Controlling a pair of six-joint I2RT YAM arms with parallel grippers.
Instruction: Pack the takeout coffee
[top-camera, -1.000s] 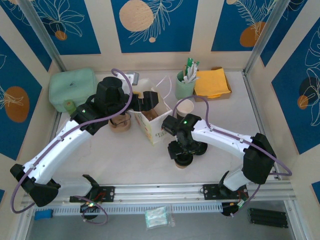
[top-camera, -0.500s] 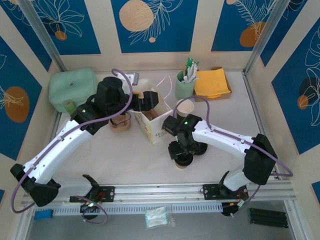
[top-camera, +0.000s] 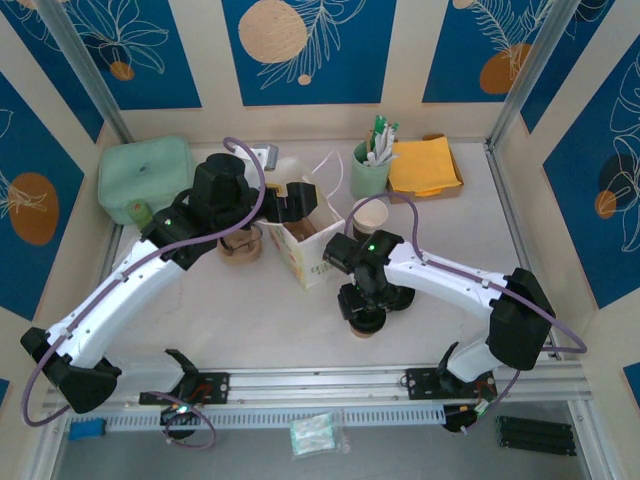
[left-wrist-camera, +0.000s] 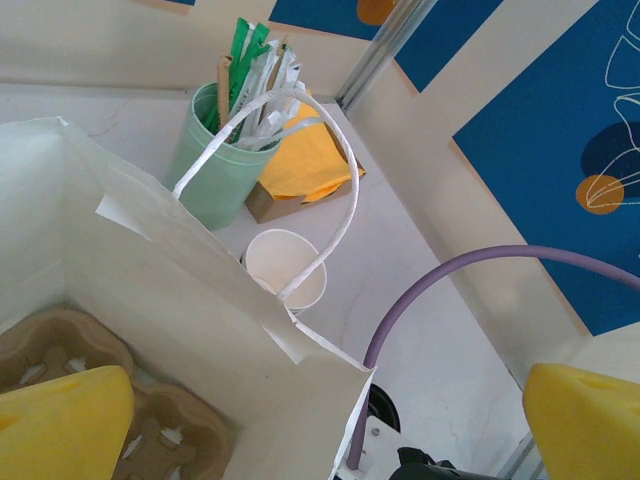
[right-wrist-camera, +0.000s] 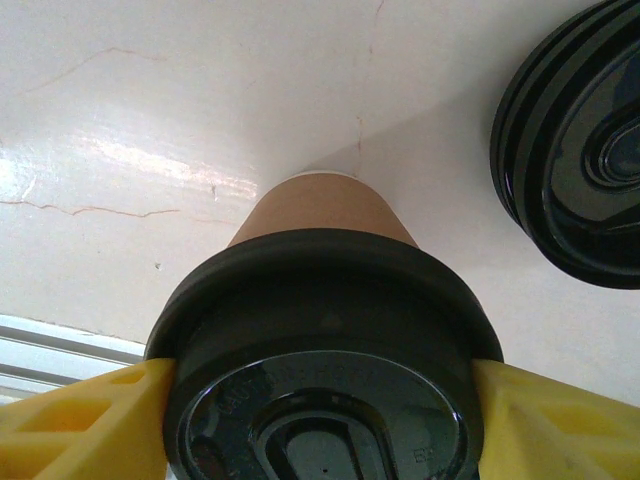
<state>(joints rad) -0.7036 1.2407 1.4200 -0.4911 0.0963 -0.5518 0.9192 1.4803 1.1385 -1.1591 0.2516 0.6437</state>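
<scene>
Right wrist: cup (right-wrist-camera: 322, 208); lid (right-wrist-camera: 320, 400) lettering illegible

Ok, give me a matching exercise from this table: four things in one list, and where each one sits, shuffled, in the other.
Things:
1. lidded cup
2. cardboard tray
3. straws
4. stack of black lids

Places:
A. in the green cup
B. on the table, beside the lidded cup
C. inside the paper bag
D. between the fingers of the right gripper

Pairs: 1-D, 2-C, 3-A, 4-B
</scene>
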